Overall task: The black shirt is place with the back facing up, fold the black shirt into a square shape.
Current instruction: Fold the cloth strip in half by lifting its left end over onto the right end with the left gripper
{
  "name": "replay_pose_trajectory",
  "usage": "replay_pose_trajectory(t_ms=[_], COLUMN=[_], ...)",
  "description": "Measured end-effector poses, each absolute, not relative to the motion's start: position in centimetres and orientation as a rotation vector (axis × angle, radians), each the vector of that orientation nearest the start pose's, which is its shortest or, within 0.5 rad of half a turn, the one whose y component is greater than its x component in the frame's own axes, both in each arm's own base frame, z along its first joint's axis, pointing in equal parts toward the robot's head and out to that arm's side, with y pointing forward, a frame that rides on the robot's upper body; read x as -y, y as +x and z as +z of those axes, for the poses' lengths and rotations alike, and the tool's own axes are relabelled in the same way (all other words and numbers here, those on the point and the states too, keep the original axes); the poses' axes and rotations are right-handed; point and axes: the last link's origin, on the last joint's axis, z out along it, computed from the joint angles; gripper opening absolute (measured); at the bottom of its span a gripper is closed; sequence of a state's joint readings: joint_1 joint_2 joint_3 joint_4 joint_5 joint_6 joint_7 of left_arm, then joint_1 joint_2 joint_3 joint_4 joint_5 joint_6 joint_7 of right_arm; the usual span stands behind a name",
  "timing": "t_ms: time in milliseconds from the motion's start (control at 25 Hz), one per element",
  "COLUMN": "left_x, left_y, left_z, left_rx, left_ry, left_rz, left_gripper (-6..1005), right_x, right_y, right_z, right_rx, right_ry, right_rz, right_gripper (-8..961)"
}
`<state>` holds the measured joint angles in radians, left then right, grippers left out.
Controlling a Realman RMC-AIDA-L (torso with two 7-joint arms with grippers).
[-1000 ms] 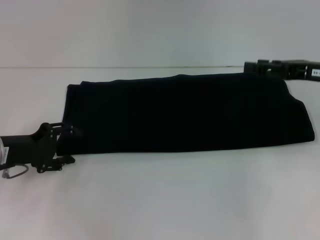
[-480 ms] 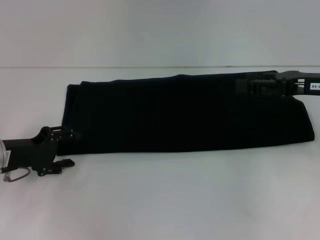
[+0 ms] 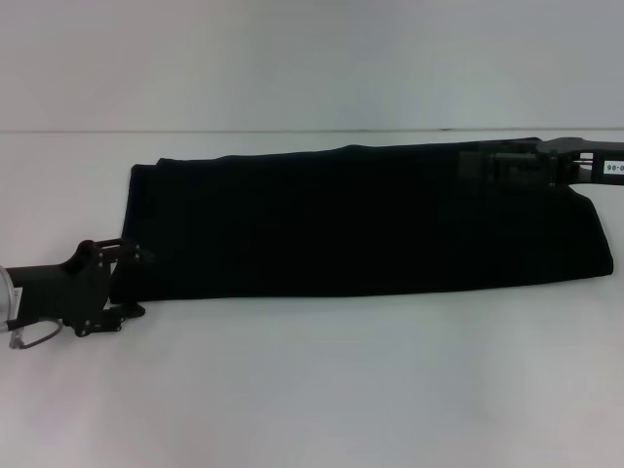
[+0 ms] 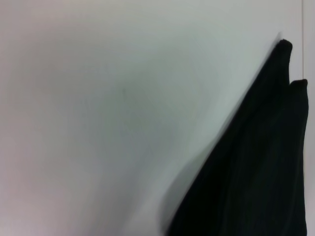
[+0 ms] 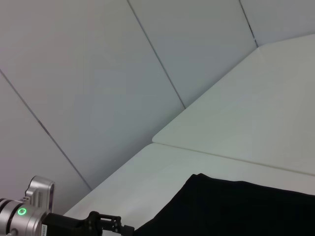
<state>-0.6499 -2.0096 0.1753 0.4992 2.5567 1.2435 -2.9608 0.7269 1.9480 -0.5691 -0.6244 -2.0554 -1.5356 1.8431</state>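
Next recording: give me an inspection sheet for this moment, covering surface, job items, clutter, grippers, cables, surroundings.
Surface: plain white table, flat.
Job items: large black soft cloth shirt lies as a long folded band across the table, not yet square; no lettering showing.
Clutter: nothing seen.
Grippers: left gripper at the band's near left corner; right gripper over its far right edge.
Cables: thin loop by the left wrist.
Surroundings: pale panelled wall behind the table.

Markings show — a white label [image 3: 613, 167] on each arm, illegible.
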Motion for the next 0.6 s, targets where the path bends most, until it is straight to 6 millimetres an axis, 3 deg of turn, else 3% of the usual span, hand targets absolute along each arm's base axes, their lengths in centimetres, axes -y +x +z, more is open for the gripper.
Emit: replay_pose_trajectory(t_ms=[600], left_x=[-35.93], left_y=[-34.35], left_z=[2.08], left_rx=[-2.999], left_ry=[1.32], left_rz=[0.877], left_gripper=[765], right_x=[-39.89], right_y=[22.76], right_z=[5.96], right_rx=[-1.03], right_ry=[-2.575], right_rz=[0.755], right_gripper=[703])
